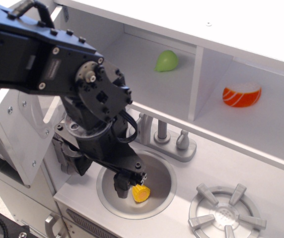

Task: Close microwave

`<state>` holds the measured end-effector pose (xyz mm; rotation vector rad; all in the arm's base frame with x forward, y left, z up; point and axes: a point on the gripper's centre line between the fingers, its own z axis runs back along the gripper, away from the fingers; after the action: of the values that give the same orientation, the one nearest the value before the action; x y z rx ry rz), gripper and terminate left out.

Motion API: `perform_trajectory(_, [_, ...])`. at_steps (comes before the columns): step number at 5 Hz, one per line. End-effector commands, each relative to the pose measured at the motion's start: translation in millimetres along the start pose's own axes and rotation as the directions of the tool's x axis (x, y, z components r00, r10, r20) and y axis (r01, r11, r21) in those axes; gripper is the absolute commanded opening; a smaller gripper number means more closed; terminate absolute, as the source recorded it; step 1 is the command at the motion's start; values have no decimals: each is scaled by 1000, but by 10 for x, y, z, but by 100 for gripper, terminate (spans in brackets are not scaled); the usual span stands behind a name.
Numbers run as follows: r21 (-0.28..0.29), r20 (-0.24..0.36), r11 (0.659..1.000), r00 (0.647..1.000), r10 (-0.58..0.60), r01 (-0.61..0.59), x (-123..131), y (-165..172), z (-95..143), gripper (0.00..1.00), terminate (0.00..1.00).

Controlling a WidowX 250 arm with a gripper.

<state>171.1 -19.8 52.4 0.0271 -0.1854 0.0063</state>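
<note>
The microwave door (14,141) is a flat white-grey panel with a rounded window. It stands swung open at the left edge, tilted out toward me. The microwave box behind it is mostly hidden by the black arm. My gripper (123,187) hangs over the round sink bowl (159,171), right of the door and apart from it. Its dark fingers are wide open with nothing between them. The door's handle and buttons do not show.
A yellow toy piece (141,193) lies in the sink just right of my fingertips. A grey faucet (162,134) stands behind the sink. A burner (226,215) is at the right. The upper shelf holds a green fruit (167,61) and an orange-white piece (241,95).
</note>
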Motion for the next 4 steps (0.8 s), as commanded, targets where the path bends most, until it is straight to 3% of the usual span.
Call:
perform_trajectory(1, [0,0,1000,1000,0,0,0,0,0,100,0])
perform_trajectory(3, [-78,28,990,993,118,-116,313,92,836,100,0])
perform_trajectory(4, [-121,65,979,983,173,-164,323,362,1203,100,0])
